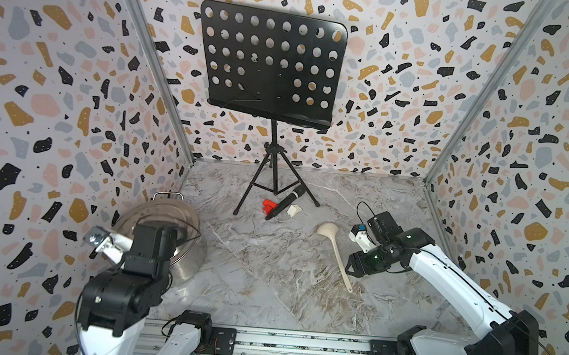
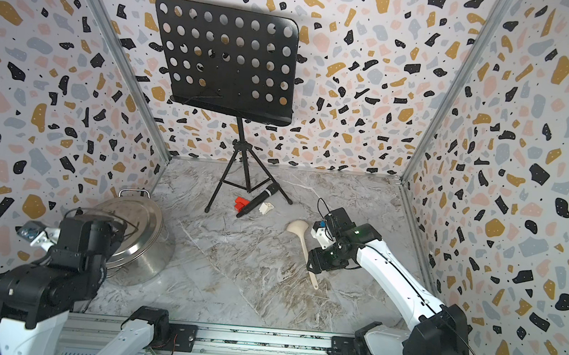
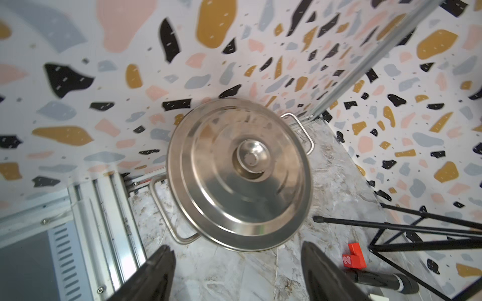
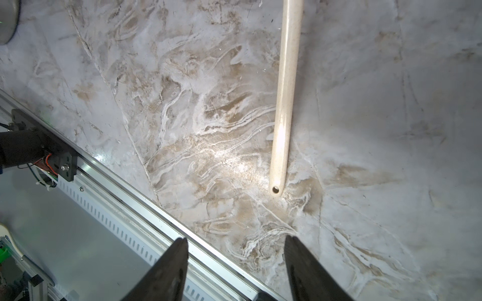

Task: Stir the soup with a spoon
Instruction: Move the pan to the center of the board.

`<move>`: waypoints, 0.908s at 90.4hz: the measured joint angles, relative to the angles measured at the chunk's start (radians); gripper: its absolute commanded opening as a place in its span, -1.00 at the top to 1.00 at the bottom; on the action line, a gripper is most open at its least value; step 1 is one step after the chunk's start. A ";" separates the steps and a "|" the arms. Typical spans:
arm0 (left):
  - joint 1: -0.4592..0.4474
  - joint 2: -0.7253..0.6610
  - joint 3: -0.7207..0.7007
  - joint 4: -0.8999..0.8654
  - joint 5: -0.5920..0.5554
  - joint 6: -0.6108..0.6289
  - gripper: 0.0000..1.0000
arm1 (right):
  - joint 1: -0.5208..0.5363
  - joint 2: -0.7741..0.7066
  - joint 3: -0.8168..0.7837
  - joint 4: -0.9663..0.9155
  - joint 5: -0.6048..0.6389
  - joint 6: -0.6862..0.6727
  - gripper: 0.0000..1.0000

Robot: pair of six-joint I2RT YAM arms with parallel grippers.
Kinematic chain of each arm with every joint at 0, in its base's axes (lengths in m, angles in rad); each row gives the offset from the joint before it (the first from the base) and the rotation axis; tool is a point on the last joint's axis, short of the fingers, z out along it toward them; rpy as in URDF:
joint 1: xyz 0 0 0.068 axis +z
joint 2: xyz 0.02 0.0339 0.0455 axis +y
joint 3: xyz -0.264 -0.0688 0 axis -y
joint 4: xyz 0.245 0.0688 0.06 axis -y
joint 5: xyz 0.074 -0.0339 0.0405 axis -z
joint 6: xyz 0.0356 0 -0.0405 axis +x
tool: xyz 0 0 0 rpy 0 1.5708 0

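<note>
The spoon [image 1: 337,255] is a cream ladle lying flat on the marble table, with its bowl toward the back in both top views [image 2: 299,228]. My right gripper [image 1: 351,265] hovers open just right of the handle's near half. In the right wrist view the handle's end [image 4: 276,189] lies ahead of the fingertips [image 4: 292,241], not between them. The soup is a steel pot [image 1: 191,261] at the left, covered by a round lid [image 3: 234,187], so no liquid shows. My left gripper [image 3: 236,250] stands open above the pot's near edge, holding nothing.
A black music stand [image 1: 272,65] on a tripod stands at the back centre. At its feet lie a black microphone [image 1: 284,204], a red block [image 1: 268,207] and a small white block [image 1: 294,210]. An aluminium rail [image 1: 297,341] runs along the front edge. Patterned walls enclose three sides.
</note>
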 measured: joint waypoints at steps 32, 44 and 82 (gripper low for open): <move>0.099 0.418 0.257 0.161 0.224 0.211 -0.42 | 0.002 -0.076 -0.006 0.030 0.020 0.001 -0.26; 0.211 0.560 0.266 0.209 0.383 0.219 -0.32 | 0.003 -0.087 -0.006 0.032 0.026 -0.012 -0.26; 0.398 0.867 0.402 0.261 0.652 0.188 -0.11 | 0.003 -0.108 -0.056 0.050 0.018 -0.025 -0.22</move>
